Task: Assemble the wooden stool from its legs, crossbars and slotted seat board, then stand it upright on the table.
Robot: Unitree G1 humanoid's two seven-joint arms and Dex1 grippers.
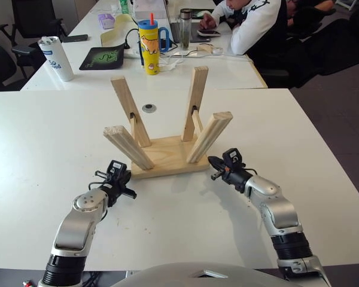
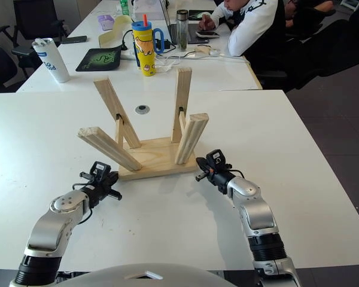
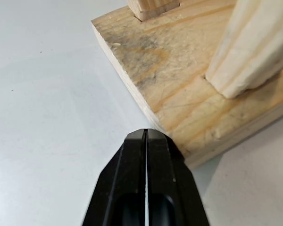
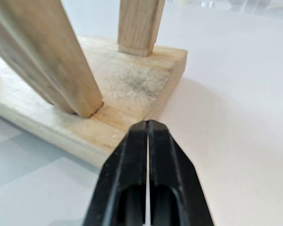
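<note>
The wooden stool rests upside down in the middle of the white table point(image 1: 42, 155). Its seat board point(image 1: 167, 156) lies flat and its legs point(image 1: 197, 101) splay upward. My left gripper point(image 1: 129, 181) is shut and holds nothing, its tip just short of the board's near left corner point(image 3: 179, 80). My right gripper point(image 1: 212, 162) is also shut and holds nothing, close to the near right corner point(image 4: 132, 80) beside a front leg point(image 4: 47, 56). In the wrist views the left gripper point(image 3: 145, 134) and the right gripper point(image 4: 147, 125) each show fingers pressed together, pointing at the board's edge.
A round cable grommet point(image 1: 148, 108) sits in the table behind the stool. On the adjoining far table stand a yellow cup point(image 1: 148, 46), a white tumbler point(image 1: 57, 58) and a dark mouse pad point(image 1: 103, 57). A person sits at that table's right end.
</note>
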